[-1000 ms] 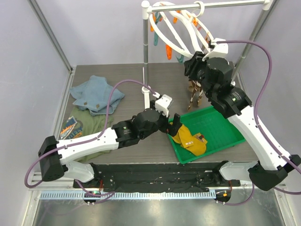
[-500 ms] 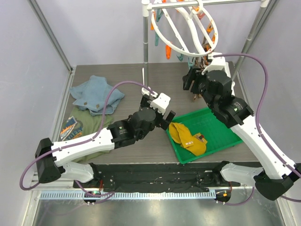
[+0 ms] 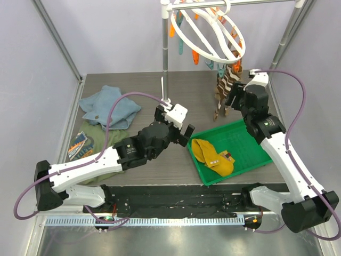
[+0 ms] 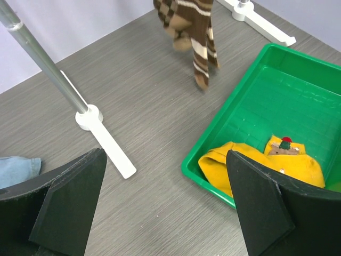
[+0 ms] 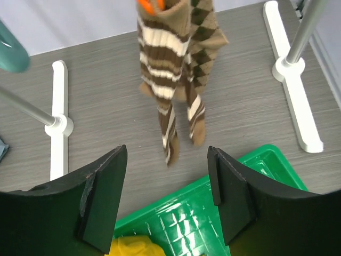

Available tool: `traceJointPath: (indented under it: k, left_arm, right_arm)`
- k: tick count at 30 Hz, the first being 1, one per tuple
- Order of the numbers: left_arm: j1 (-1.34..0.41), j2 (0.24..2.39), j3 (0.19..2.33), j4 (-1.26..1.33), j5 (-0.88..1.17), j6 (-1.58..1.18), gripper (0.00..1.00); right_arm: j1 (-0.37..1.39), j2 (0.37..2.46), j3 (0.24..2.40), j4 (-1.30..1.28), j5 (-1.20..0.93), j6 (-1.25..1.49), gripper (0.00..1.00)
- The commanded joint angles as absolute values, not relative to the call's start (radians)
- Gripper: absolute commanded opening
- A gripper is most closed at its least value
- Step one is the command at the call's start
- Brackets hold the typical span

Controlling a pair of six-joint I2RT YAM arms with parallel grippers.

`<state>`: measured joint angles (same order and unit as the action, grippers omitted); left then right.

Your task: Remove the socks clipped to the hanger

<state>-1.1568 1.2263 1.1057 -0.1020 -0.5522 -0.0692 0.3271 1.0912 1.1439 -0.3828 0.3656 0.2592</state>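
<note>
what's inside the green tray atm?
Mustard-yellow socks, bunched at the left end of the green tray; the rest of its floor is bare. Anything under that pile is covered. The brown striped socks hang outside it.

One hanger [image 3: 184,44]; clipped to it, at least one striped sock [image 5: 160,58] and one diamond-patterned sock [image 5: 205,26]. One green tray [image 3: 250,144] holds mustard socks [image 3: 212,156], number unclear. One blue cloth [image 3: 109,106], one olive cloth [image 3: 104,140].
</note>
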Motion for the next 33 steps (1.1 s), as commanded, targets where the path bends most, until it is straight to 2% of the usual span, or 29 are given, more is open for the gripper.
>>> traceJointPath:
  k: [1, 14, 23, 33]
  left_arm:
    - [-1.167, 1.198, 1.124, -0.09, -0.542, -0.058, 1.0]
    - [-1.173, 1.186, 1.126, -0.104, -0.517, -0.074, 1.0]
    - [-1.173, 1.164, 1.123, -0.103, -0.502, -0.087, 1.0]
    - [-1.173, 1.161, 1.121, -0.101, -0.489, -0.097, 1.0]
  right_arm:
    - [0.261, 1.086, 1.077, -0.142, 0.198, 0.282, 0.69]
    - [0.086, 1.209, 1.022, 0.135, -0.101, 0.319, 0.69]
    - [0.083, 1.299, 1.002, 0.248, -0.143, 0.328, 0.67]
    - [0.081, 1.37, 1.012, 0.298, -0.098, 0.382, 0.56]
